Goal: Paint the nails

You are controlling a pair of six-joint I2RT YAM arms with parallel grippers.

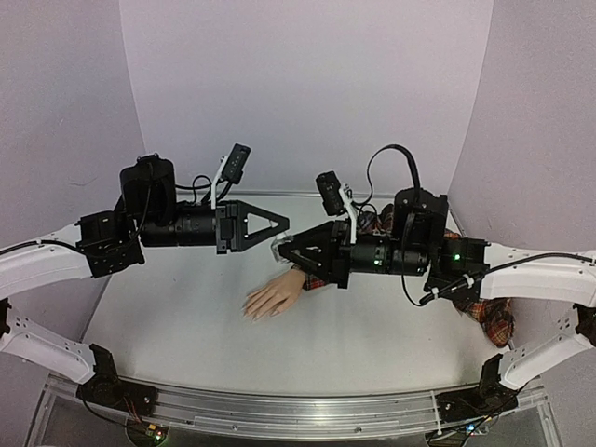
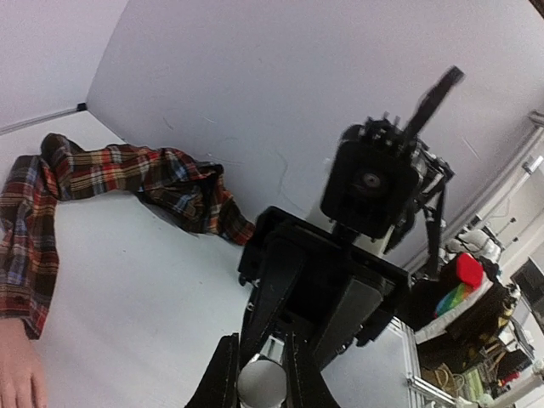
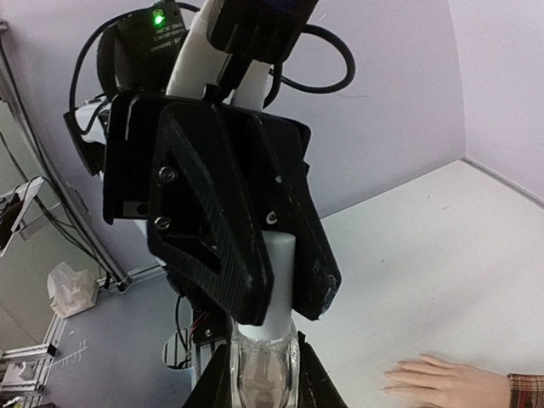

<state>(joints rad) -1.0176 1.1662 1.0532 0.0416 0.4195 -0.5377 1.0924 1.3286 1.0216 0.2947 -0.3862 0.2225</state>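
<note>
The mannequin hand (image 1: pixel 275 296) lies palm down on the white table, coming out of the red plaid sleeve (image 1: pixel 321 277). Its nails are too small to make out. Both grippers meet in the air just above and behind it. My right gripper (image 3: pixel 263 378) is shut on the clear bottle (image 3: pixel 265 370), held upright in the right wrist view. My left gripper (image 2: pixel 259 378) is shut on the bottle's white cap (image 3: pixel 285 280), whose round end shows between its fingers (image 2: pixel 262 384). In the top view the left gripper (image 1: pixel 282 223) and right gripper (image 1: pixel 282 251) touch tips at the bottle (image 1: pixel 277 247).
The plaid sleeve trails to the back right (image 1: pixel 489 312) and across the table in the left wrist view (image 2: pixel 127 178). Pale walls (image 1: pixel 307 93) close in the back and sides. A metal rail (image 1: pixel 298 410) runs along the front edge.
</note>
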